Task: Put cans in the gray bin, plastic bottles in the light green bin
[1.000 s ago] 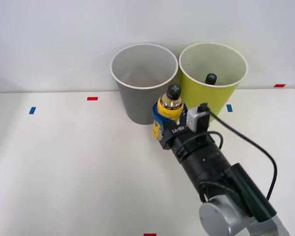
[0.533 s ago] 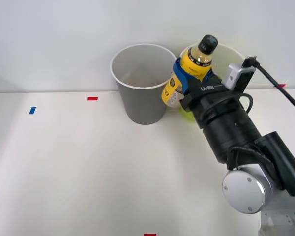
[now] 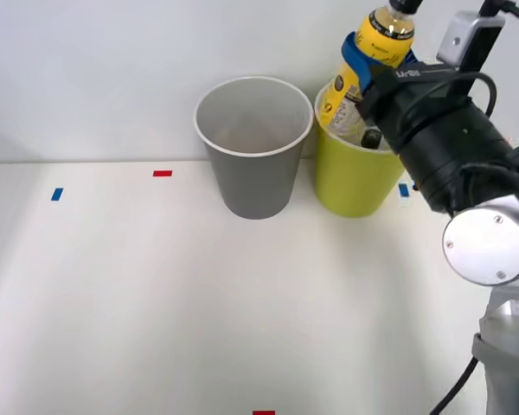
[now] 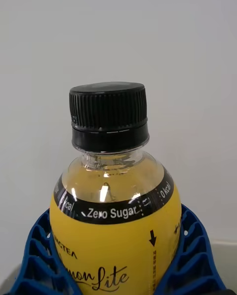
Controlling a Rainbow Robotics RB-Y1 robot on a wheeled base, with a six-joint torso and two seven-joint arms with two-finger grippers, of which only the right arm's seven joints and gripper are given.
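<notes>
The right gripper (image 3: 361, 62) was clenched on a yellow plastic bottle (image 3: 363, 65), held tilted above the light green bin (image 3: 350, 177), beside the gray bin (image 3: 253, 169) at the table's (image 3: 156, 294) far edge.

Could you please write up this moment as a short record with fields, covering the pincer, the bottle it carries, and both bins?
right pincer: shut on the yellow bottle, raised above the light green bin
yellow bottle: tilted, black cap on, label reads "Zero Sugar", blue ribbed fingers on both sides
light green bin: on the table, holds another black-capped bottle
gray bin: beside the light green bin, on its left; nothing visible inside
table: white, with small red and blue marks
</notes>
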